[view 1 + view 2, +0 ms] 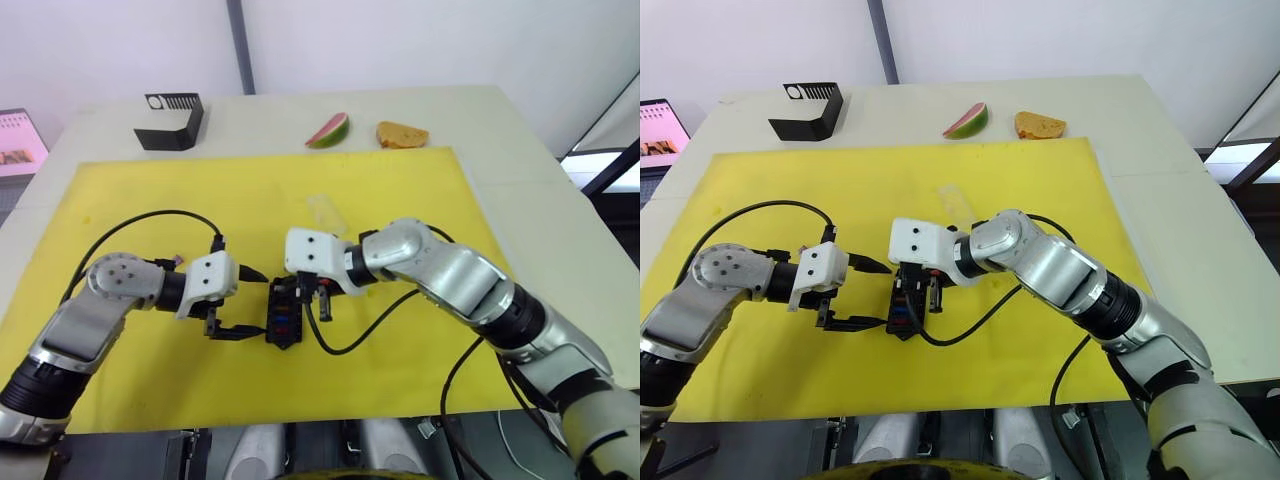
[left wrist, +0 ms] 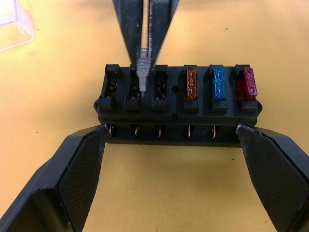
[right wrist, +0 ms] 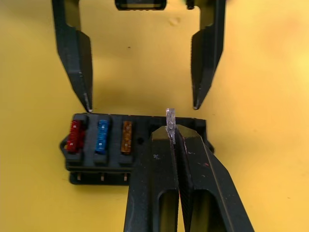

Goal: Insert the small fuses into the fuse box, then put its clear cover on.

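Over the yellow mat [image 1: 150,190], a clear fuse [image 2: 143,67] goes into the fuse box [image 2: 178,104].

Right gripper [image 3: 171,126] is clamped on the clear fuse, its blades at the mouth of the second slot from the box's empty end; brown [image 2: 191,82], blue [image 2: 218,83] and red [image 2: 248,82] fuses already sit in three slots, and three slots are open. Left gripper [image 2: 171,145] stands with fingers [image 2: 79,166] spread wide either side of the box, perhaps touching its ends, though contact is hard to judge. Clear cover [image 2: 13,26] lies on the mat near the box. Next the fuse likely needs a straight push down, blades lined up with the slot, while the box stays braced. Cover comes last.
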You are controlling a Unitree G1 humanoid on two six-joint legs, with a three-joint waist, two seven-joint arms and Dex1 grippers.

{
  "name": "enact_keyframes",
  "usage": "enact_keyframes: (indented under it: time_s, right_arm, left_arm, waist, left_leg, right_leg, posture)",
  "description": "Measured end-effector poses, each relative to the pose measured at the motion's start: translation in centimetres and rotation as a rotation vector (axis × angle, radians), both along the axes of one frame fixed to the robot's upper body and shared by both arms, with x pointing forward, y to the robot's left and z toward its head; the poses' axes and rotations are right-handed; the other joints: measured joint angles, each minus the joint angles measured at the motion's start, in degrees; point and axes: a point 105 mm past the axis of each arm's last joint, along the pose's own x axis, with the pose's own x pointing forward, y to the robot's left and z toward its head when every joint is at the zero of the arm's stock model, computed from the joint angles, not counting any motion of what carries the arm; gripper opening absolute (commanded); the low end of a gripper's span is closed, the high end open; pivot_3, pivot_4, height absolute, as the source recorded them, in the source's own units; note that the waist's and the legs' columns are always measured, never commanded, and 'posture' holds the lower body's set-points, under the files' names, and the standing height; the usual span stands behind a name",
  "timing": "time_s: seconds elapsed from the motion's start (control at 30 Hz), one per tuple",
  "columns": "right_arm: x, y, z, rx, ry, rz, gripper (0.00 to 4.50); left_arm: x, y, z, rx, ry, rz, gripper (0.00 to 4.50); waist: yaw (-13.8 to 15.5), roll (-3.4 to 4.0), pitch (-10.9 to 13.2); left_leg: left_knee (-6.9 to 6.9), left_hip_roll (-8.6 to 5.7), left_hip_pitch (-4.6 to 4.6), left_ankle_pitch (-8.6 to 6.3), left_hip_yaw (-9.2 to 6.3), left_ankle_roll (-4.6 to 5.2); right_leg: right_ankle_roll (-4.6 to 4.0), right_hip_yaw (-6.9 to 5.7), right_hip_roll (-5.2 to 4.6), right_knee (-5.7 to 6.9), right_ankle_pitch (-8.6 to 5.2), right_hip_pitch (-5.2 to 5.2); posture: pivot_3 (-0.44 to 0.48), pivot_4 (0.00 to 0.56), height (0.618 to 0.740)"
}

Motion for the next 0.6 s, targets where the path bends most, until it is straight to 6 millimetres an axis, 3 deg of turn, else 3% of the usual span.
enact_keyframes:
  time_s: [0.6]
  right_arm:
    - [0.20, -0.48, -0.74, -0.043, -0.013, 0.013, 0.00]
  left_arm:
    - [0.36, -0.36, 0.32, -0.006, 0.011, -0.009, 4.48]
  waist:
    - [-0.03, -0.01, 0.00]
  left_leg:
    - [0.01, 0.00, 0.02, 0.00, 0.00, -0.01]
  right_leg:
    - [0.00, -0.01, 0.01, 0.02, 0.00, 0.00]
  posture:
    - [0.000, 0.150, 0.740]
